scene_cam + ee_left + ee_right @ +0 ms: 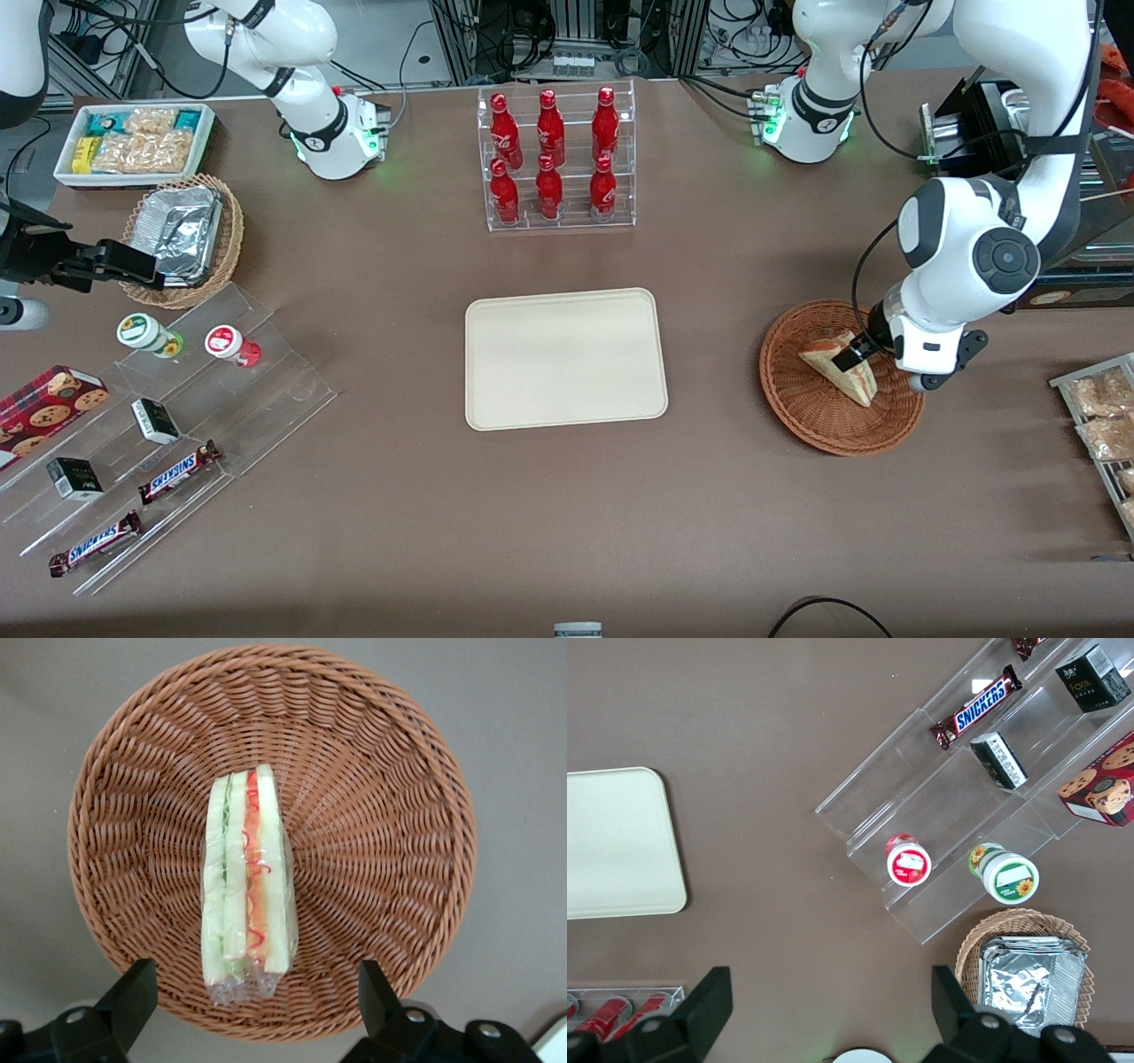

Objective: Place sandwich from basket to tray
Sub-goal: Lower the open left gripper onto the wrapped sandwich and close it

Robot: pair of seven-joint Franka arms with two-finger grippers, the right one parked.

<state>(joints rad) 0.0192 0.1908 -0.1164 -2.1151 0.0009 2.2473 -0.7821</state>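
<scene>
Gripper [251, 992] positioned over the basket [802, 408], fingers [133, 992] spread wide, gripping nothing; contact with the sandwich [246, 881] appears absent, though the front view is partly blocked. Sandwich lies in the basket. Tray [565, 358] sits well apart, unoccupied.

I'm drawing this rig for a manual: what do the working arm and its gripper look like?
The left arm has glossy white rounded shells, dark grey joint bands and a round dark cap at one joint. A black cable loops beside it toward the wrist. Its base glows green. The gripper, over the basket by the sandwich, has black, wedge-shaped fingers on black mounts.
</scene>
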